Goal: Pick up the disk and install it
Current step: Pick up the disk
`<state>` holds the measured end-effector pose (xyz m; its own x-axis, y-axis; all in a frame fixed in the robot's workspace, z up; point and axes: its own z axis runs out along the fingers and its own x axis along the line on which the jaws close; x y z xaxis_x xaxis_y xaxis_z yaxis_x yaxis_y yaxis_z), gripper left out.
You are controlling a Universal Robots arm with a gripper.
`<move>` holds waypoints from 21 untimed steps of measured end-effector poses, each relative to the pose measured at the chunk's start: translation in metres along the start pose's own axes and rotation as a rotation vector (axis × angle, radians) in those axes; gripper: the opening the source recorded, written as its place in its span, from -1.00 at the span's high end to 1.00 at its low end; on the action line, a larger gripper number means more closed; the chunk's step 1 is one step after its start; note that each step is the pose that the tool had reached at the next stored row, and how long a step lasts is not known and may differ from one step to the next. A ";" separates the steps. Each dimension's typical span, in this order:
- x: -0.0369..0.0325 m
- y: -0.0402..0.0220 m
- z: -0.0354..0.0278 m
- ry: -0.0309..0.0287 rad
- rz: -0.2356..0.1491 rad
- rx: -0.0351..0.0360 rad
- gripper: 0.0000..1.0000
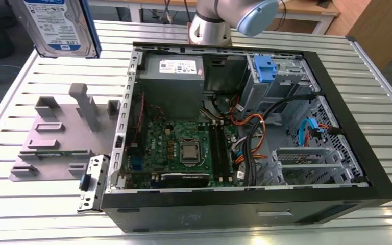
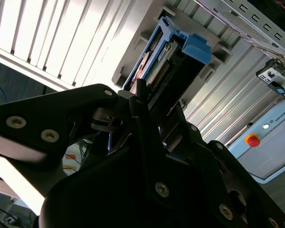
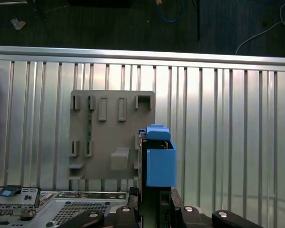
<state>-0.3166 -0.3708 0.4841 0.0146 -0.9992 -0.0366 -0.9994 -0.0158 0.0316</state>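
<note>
The disk point(image 1: 56, 23), a rectangular silver metal hard drive with a blue-and-white label in a blue plastic carrier, is seen at the exterior view's upper left. It is held up off the ribbed aluminium slat table point(image 1: 19, 92) and is outside the open black metal computer case point(image 1: 250, 204). The black gripper point(image 3: 156, 211) is clamped on the disk. In the first wrist view the disk point(image 3: 160, 164) is seen edge-on, rising from between the fingers with its blue end tab away from the gripper. In the second wrist view the dark jointed fingers point(image 2: 137, 109) are pressed on both flat faces of the disk point(image 2: 173, 52).

A flat grey moulded fixture plate point(image 1: 53, 148) with upright posts and rectangular slots lies on the table, beside the case at the exterior view's left. In the first wrist view the disk's edge lines up beside one side of the plate point(image 3: 111, 123), with bare slats point(image 3: 228, 118) open on the other side.

The case is open on top, and a raised black rim runs along its near, right and far sides. Inside are a grey power supply box point(image 1: 172, 76) with a white sticker, a green circuit board point(image 1: 182, 148), bundled cables, a perforated silver drive cage point(image 1: 305, 163), and a bare blue plastic clip point(image 1: 263, 66) in a bay at the far wall. The grey and blue arm point(image 1: 230, 15) stands just behind the case's far rim.
</note>
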 end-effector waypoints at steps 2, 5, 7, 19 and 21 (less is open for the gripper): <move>0.0000 -0.0016 0.0000 0.0000 0.000 0.0000 0.31; 0.0001 -0.0039 -0.0001 0.0000 0.000 0.0000 0.31; 0.0001 -0.0056 -0.0002 0.0000 0.000 0.0000 0.31; 0.0002 -0.0127 -0.0004 0.0000 0.000 0.0000 0.31; 0.0001 -0.0128 -0.0004 0.0000 0.000 0.0000 0.31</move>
<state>-0.3037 -0.3708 0.4841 0.0146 -0.9992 -0.0366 -0.9994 -0.0157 0.0316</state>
